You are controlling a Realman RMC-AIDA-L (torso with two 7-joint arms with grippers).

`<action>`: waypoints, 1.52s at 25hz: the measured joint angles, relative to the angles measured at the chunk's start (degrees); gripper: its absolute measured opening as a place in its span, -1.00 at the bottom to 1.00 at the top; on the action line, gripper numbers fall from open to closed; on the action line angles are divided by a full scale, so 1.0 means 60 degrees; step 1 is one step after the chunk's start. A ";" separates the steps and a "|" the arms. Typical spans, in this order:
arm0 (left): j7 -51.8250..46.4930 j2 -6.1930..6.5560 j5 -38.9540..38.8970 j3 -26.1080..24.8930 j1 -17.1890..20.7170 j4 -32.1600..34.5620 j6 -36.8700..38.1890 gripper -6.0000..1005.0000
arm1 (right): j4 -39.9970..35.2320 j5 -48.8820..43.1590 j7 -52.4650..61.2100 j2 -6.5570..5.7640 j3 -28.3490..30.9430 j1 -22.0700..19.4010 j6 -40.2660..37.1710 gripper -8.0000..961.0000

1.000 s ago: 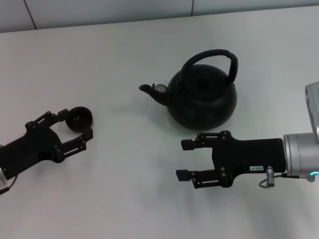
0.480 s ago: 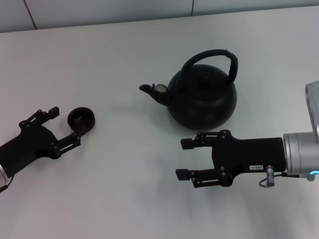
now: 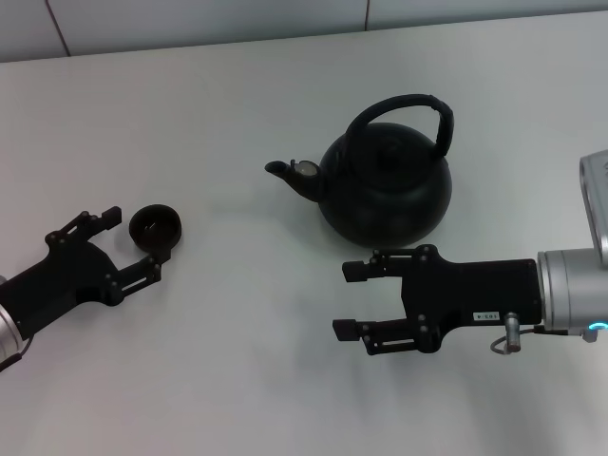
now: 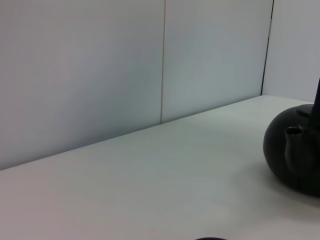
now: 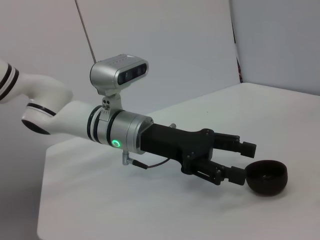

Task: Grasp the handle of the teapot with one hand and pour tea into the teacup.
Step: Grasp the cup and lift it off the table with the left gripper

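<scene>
White tabletop (image 3: 237,361) carries everything, with pale wall panels (image 4: 100,75) behind it.

Largest on it is the matte black teapot (image 3: 385,190), standing upright right of centre, spout (image 3: 283,172) aimed toward the robot's left, its arched handle (image 3: 404,106) free above the lid and touched by nothing.

Next in size, the right gripper (image 3: 353,302) lies low just in front of the teapot's base, its fingers spread wide and empty, pointing toward the left side rather than up at the hoop.

The left gripper (image 3: 133,245) sits at the left, also parted wide and gripping nothing, its fingertips flanking the near side of the teacup (image 3: 155,227).

Smallest is that black handleless teacup, upright and well apart from the teapot.

Risk, as a judgement: the left fingers are so close to the light cup that a small sweep could knock or tip it, and the gap between spout and cup means the pot must be carried over, where a loose hold on the thick hoop could let it swing and spill.

Only the right wrist view shows the left gripper side-on, fingers open just short of the cup (image 5: 268,177); the left wrist view shows only the teapot's side and spout (image 4: 295,155); the head view alone shows the right gripper.
</scene>
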 joint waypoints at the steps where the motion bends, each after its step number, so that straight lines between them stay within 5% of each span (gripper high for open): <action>1: 0.0001 0.0000 0.0002 0.0000 -0.0019 -0.0019 -0.0004 0.72 | 0.0002 0.0000 0.0002 0.0000 0.0000 0.0003 0.0005 0.56; 36: 0.0129 -0.0015 -0.0040 0.0000 -0.0587 -0.0577 -0.0798 0.71 | 0.0050 0.0117 -0.0011 -0.0032 0.0000 0.0028 0.0048 0.56; 38: 0.0099 -0.0015 -0.0041 -0.0001 -0.0596 -0.0580 -0.0764 0.57 | 0.0052 0.0117 -0.0013 -0.0031 0.0003 0.0028 0.0048 0.56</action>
